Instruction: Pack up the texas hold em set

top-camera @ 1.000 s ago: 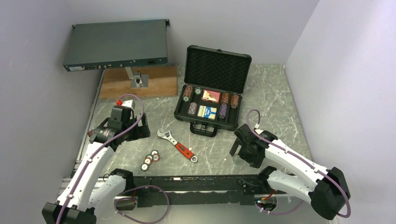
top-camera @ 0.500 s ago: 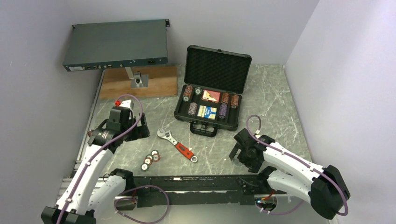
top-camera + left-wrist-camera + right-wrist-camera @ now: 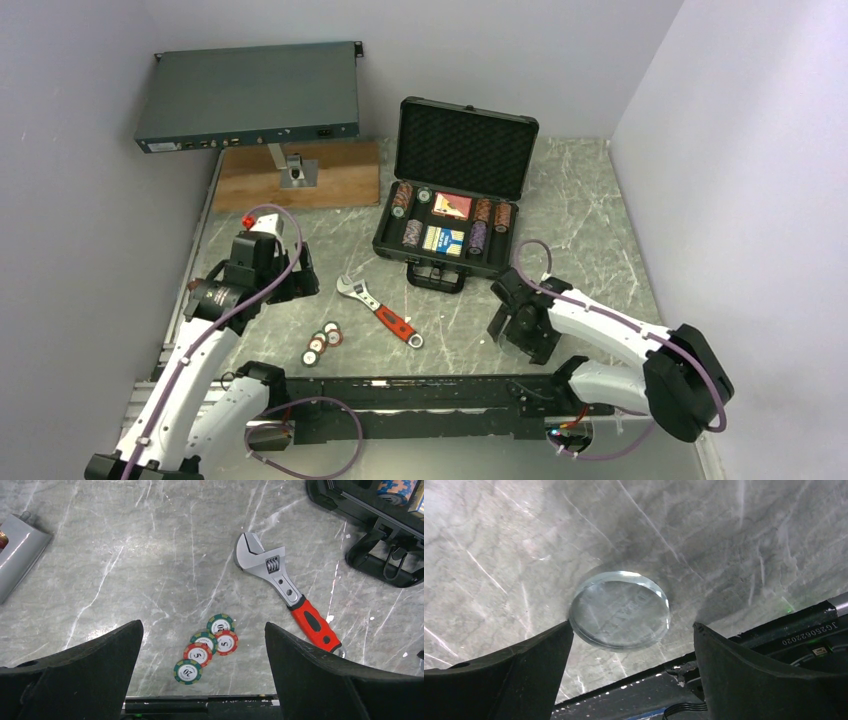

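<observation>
Top view: my black case (image 3: 385, 238) stands open at the back, with packed chips (image 3: 478, 236) and card packs (image 3: 445, 238) already inside. My left gripper (image 3: 201, 627) is spread wide above a few loose chips (image 3: 206, 648) that must go in. My right gripper (image 3: 632, 625) is spread too, fingers (image 3: 499, 680) either side of a clear disc (image 3: 619, 610). The lid (image 3: 467, 145) is not shut yet.

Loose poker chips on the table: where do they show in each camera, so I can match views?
Top external: loose chips near the front edge, left of centre, left of the wrench.
Left wrist: loose chips at bottom centre; wrench to their upper right.
Right wrist: not in it.
Shared landmark: the red-handled wrench.
</observation>
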`<control>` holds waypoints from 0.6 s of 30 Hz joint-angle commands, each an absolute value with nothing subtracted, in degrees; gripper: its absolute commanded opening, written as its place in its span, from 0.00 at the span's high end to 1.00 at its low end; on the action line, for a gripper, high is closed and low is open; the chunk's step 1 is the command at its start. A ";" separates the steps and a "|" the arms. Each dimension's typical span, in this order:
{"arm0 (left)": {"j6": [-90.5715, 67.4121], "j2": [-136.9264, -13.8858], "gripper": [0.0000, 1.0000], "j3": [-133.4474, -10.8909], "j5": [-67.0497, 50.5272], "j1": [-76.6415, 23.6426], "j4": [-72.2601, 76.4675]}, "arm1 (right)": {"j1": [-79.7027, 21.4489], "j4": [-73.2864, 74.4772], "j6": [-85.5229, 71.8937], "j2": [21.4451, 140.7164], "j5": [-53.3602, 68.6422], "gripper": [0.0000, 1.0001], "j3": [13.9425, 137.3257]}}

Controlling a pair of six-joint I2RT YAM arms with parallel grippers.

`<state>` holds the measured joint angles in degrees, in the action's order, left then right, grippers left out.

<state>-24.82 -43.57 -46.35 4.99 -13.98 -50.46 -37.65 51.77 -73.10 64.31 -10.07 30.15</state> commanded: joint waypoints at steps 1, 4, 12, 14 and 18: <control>-25.73 -42.42 0.01 -47.90 6.63 -14.41 -50.13 | -37.75 49.49 -73.24 67.59 -13.10 0.12 32.29; -25.84 -42.12 0.01 -47.86 6.88 -14.50 -50.21 | -37.77 48.24 -72.40 69.46 -12.77 0.25 32.85; -25.84 -42.26 0.01 -47.94 7.28 -14.50 -50.33 | -37.79 50.38 -68.73 70.89 -14.75 0.66 38.58; -25.88 -42.28 0.01 -47.99 7.33 -14.50 -50.28 | -37.79 51.94 -67.58 70.84 -15.74 0.68 40.71; -25.84 -42.36 0.01 -47.99 7.36 -14.50 -50.29 | -37.79 53.70 -65.67 71.05 -17.01 0.75 44.13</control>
